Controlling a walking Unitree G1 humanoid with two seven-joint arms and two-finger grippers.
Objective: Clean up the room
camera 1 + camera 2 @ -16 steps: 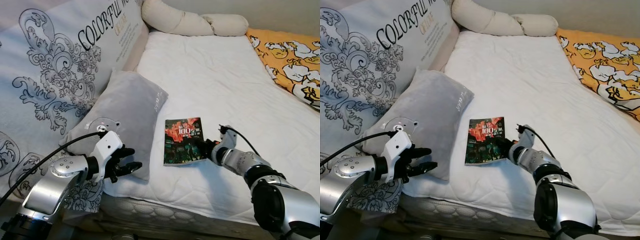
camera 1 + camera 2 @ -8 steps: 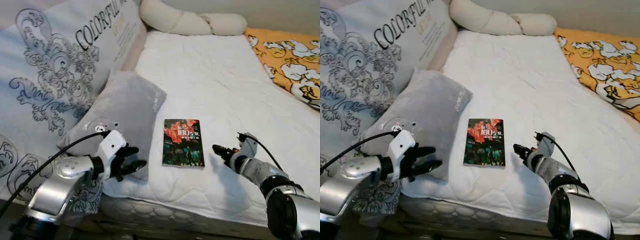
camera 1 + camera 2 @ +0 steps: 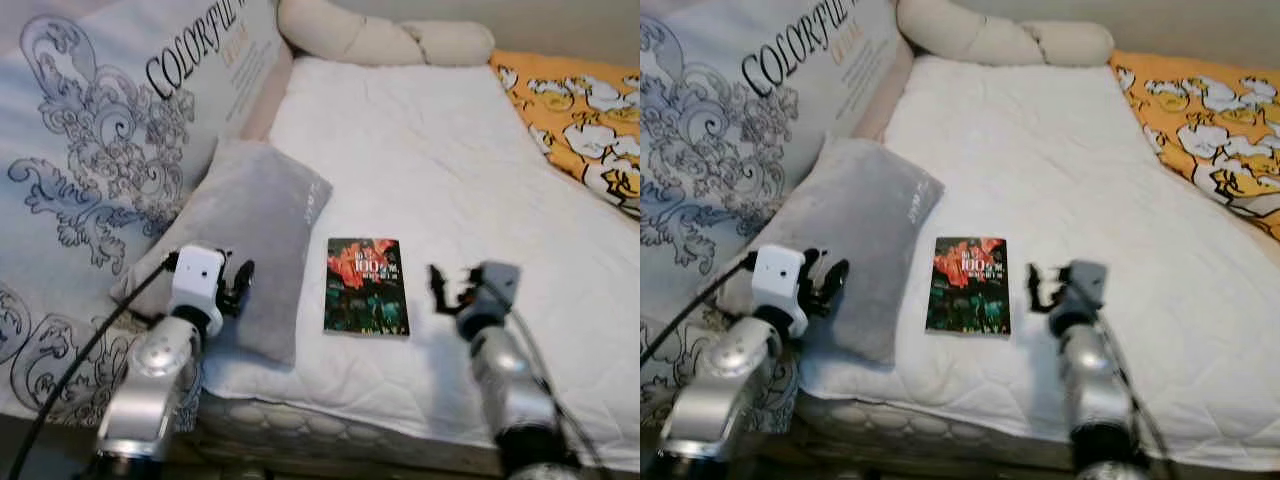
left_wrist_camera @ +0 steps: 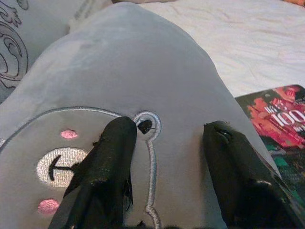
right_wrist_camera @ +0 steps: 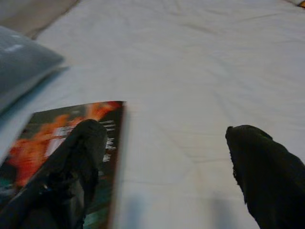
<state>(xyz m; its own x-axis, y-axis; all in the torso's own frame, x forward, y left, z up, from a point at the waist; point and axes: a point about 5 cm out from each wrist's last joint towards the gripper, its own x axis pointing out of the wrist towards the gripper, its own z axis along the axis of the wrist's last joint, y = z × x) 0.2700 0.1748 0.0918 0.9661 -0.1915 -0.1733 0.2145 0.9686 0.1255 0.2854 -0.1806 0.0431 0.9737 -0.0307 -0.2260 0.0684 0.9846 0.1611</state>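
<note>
White bed (image 3: 420, 150) holds book (image 3: 366, 285) (lying flat) beside seemingly parted right fingers (image 5: 83, 148).

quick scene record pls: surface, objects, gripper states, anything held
surface: bed with white quilted mattress pad
book: dark cover with red artwork, lying flat near the bed's front edge, not held
grey pillow, left of the book, embroidered face visible in the left wrist view
large printed cushion, behind the grey pillow
orange patterned blanket, far right
left gripper, jaws open, over the grey pillow
right gripper, jaws open, just right of the book
held: nothing
</note>
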